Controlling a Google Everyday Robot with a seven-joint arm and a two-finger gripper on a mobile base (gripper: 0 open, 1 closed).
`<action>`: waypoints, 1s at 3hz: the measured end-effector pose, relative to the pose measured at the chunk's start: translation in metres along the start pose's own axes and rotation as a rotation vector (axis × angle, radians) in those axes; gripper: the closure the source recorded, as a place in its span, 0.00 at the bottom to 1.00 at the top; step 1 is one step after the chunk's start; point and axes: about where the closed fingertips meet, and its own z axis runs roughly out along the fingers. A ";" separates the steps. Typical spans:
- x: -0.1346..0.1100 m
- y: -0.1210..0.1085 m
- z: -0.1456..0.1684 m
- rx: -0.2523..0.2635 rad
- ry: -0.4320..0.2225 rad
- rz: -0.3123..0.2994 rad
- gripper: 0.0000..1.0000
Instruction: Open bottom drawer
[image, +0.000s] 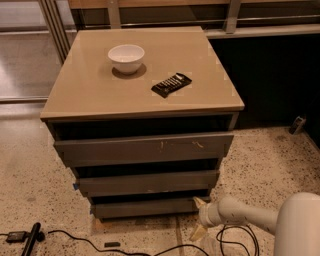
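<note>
There is just one camera. It sits high up in front of the cabinet (100, 85) and looks down at its top and drawers. It is near, so the cabinet fills most of the view. The gripper (198, 218) is low on the right, by the bottom drawer (145, 207).

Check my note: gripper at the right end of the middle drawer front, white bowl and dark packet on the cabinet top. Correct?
Not quite: the camera view shows the gripper at the right end of the bottom drawer front, not the middle drawer. The white bowl and dark packet do sit on the cabinet top.
</note>
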 end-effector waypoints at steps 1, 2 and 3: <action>-0.001 -0.014 0.018 0.042 -0.036 -0.025 0.00; -0.009 -0.028 0.026 0.074 -0.061 -0.051 0.00; -0.016 -0.039 0.038 0.088 -0.072 -0.071 0.00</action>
